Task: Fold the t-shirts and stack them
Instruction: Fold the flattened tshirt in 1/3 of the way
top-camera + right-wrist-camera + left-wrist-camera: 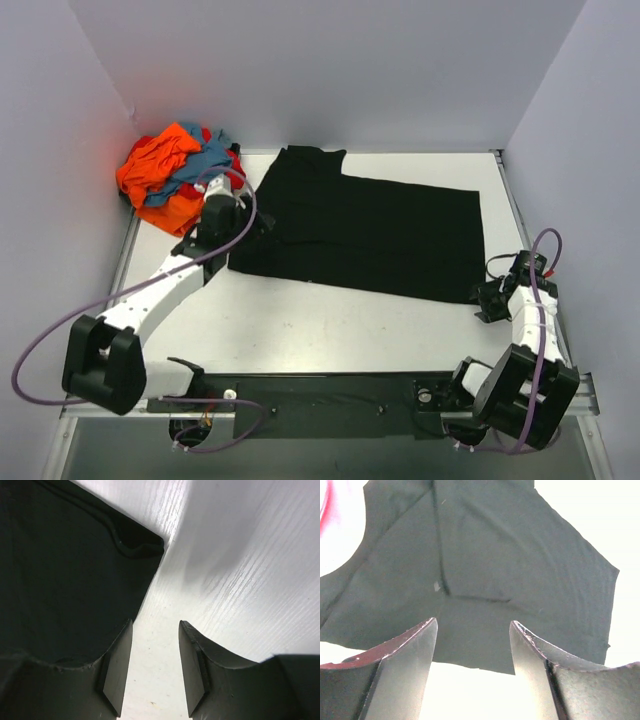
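A black t-shirt point(365, 228) lies spread flat across the middle of the table. It also shows in the left wrist view point(485, 565) and in the right wrist view point(55, 575). A pile of orange, blue and red t-shirts point(175, 175) sits in the far left corner. My left gripper point(262, 225) is open and empty above the shirt's left edge point(472, 625). My right gripper point(487, 297) is open and empty over bare table just beside the shirt's near right corner point(155, 627).
White walls close the table on the left, back and right. The table point(330, 330) has bare white surface in front of the black shirt. A black rail point(320, 400) runs along the near edge between the arm bases.
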`<state>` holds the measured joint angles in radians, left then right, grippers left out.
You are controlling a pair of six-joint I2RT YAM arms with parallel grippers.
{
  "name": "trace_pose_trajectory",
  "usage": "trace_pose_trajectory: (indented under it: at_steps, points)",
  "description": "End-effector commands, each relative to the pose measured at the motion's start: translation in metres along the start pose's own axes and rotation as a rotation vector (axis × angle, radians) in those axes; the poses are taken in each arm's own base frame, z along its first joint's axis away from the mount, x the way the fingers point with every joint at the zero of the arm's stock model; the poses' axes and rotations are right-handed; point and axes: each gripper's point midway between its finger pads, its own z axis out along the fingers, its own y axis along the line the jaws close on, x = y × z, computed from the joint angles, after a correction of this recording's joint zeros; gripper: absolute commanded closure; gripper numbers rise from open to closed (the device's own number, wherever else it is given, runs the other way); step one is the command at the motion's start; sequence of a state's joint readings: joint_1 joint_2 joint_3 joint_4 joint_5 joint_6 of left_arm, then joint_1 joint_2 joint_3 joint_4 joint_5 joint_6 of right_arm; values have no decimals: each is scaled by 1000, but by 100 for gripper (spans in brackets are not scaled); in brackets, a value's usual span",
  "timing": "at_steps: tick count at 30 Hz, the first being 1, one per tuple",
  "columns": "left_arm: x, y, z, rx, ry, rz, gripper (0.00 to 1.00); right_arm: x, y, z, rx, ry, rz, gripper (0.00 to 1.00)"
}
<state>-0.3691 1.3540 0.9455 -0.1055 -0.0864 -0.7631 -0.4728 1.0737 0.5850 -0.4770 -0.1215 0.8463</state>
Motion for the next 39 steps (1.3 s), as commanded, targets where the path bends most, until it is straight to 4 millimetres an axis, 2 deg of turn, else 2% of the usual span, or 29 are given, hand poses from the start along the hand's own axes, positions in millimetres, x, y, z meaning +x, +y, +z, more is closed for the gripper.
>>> trace_pose_trajectory:
  at_steps: [1,5,8,13,19,22,26,28,30,36,39]
  points:
    - [27,35,-16,-48,-5,-105,32,4,-3,3,31,70,2,62]
    - [32,50,-34,-65,-25,-153,34,-7,3,6,48,60,16,63]
    - [33,58,-37,-97,-29,-171,38,-11,3,9,70,51,30,64]
    - [39,62,-35,-119,-1,-162,40,-18,4,19,100,42,60,69]
    - [42,64,-30,-136,15,-153,41,-18,-1,30,149,45,95,71]
    - [43,66,-27,-142,22,-152,41,-17,-10,32,186,31,117,71]
    - [44,68,-24,-158,25,-158,41,-16,-21,35,216,26,149,79]
    - [45,70,-22,-165,30,-165,41,-16,-23,36,224,29,156,87]
    - [48,73,-22,-180,38,-175,41,-16,-23,37,223,32,158,100]
    - [52,80,-18,-205,35,-196,42,-19,-16,30,177,16,127,100]
    - [52,79,-15,-205,39,-197,42,-23,-6,22,127,20,86,86]
